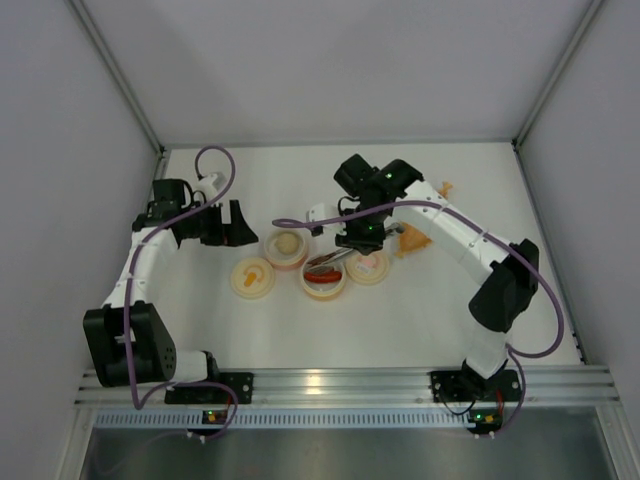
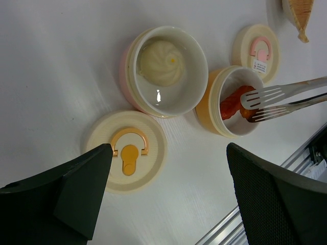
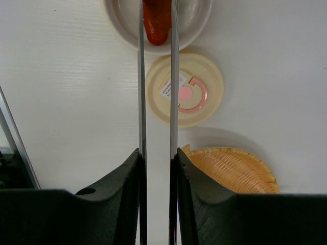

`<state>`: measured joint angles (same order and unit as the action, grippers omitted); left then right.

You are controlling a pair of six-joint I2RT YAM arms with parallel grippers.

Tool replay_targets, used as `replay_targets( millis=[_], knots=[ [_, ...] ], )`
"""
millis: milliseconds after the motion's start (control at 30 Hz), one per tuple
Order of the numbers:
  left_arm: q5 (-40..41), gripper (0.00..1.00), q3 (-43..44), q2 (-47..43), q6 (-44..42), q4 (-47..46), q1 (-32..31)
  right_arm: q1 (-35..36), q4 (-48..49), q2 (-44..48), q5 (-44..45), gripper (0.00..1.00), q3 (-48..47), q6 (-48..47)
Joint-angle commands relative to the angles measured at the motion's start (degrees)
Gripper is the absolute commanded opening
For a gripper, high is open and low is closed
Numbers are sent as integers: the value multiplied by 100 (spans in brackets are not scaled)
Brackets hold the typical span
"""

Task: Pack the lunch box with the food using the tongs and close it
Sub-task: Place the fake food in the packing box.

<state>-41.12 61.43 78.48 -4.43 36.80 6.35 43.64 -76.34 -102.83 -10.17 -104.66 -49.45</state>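
From above, the right end effector (image 1: 360,240) clamps the tongs (image 1: 328,262), their tips in the orange container (image 1: 341,291). I judge the red piece (image 1: 321,283) is being placed; next, release it, then fit the lids (image 1: 252,278). Left wrist: the left end effector (image 2: 168,153) gapes wide and empty, and the beige ball (image 2: 162,62) sits in the pink container (image 2: 127,66). Right wrist: the red piece (image 3: 156,20) lies between the tong arms.

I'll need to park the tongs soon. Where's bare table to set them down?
Widest bare table lies between the orange container and the near rail; another patch is behind the pink container, toward the back wall. Crowded: those containers, the orange-handled lid, pink-handled lid and leaf dish sit close together.
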Motion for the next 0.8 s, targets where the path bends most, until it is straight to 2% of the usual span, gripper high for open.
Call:
replay_targets(
  millis=[0, 167, 233, 367, 467, 567, 767],
  knots=[
    [-106, 98, -70, -175, -137, -164, 42, 92, -690, -1, 121, 3, -11, -73],
    [-115, 98, -166, -131, -155, -208, 42, 84, -505, -18, 296, 7, 165, -144],
    [-115, 98, -166, -122, -146, -208, 42, 92, -488, -44, 332, 12, 165, -170],
    [-115, 98, -149, -122, -137, -225, 51, 84, -496, -88, 376, 30, 113, -249],
    [-124, 98, -131, -113, -137, -217, 42, 84, -567, -106, 350, 38, -28, -258],
    [-124, 98, -140, -113, -129, -225, 51, 92, -602, -71, 323, 43, -168, -214],
    [-142, 98, -123, -140, -102, -226, 51, 92, -602, 25, 288, 47, -388, -153]
  ],
)
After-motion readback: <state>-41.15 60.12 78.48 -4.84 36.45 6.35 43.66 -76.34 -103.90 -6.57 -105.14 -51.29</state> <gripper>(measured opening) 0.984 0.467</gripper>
